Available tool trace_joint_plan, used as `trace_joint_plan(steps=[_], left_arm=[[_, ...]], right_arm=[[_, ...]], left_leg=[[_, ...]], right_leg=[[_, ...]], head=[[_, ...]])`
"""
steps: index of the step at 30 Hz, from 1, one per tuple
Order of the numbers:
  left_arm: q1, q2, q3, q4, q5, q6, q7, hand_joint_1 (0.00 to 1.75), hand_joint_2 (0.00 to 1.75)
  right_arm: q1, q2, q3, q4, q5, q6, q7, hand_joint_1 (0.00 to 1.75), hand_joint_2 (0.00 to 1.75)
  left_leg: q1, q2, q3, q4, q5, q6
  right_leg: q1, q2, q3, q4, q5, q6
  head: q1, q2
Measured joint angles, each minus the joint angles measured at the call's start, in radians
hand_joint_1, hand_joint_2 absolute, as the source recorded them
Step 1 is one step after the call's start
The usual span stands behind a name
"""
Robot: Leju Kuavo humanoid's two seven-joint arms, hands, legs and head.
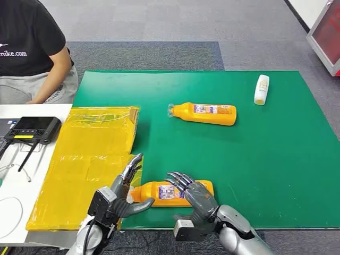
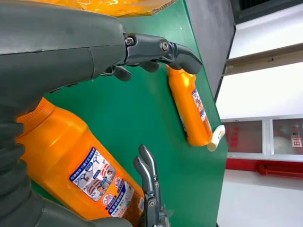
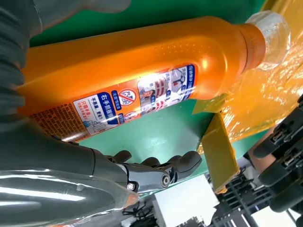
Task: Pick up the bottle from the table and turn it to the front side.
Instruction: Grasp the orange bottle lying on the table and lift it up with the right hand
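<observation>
At the near edge of the green mat point(image 1: 260, 175), just beyond my two hands, the orange bottle point(image 1: 170, 192) I am after lies flat on its side, neck to the left and base to the right, its printed label facing up. My left hand point(image 1: 124, 197) sits at the neck end with its fingers spread and raised and its thumb reaching under the bottle's shoulder; my right hand point(image 1: 196, 199) arches over the base end, fingers apart. From the wrist views I judge both hands released: they flank the bottle closely, perhaps brushing it, but neither has closed on it. So the task is barely begun; the bottle is not yet lifted, and the grasp, the pick-up and the turn to its front side are all left to do. Beside the neck on the left lies a flattened piece of cardboard covered in shiny yellow tape, its corner just at the bottle's cap, and I reckon my left fingers could snag it when they close. Farther off on the mat a second orange bottle point(image 1: 206, 113) lies on its side, and a small white bottle point(image 1: 262, 89) lies at the far right, both well apart from my work. A black controller point(image 1: 34, 129) rests on the white table point(image 1: 16, 196) to the left, and a person in a black shirt point(image 1: 28, 42) sits at the far left.
</observation>
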Motion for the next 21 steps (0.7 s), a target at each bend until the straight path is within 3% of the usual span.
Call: trace_joint_plan(steps=[12,21], left_arm=[[0.001,0.0,0.0,0.002,0.0,-0.005,-0.003,0.0,1.75],[0.015,0.001,0.001,0.0,-0.006,0.012,-0.001,0.0,1.75]], right_arm=[[-0.057,-0.026,0.045,0.007,0.027,0.008,0.053,0.0,1.75],[-0.083,-0.025,0.065,-0.002,0.044,0.014,0.187,0.0,1.75]], left_leg=[[0.0,0.0,0.0,0.0,0.001,0.0],[0.0,0.0,0.0,0.0,0.001,0.0]], right_leg=[[0.0,0.0,0.0,0.0,0.001,0.0],[0.0,0.0,0.0,0.0,0.0,0.0]], head=[[0.0,0.0],[0.0,0.0]])
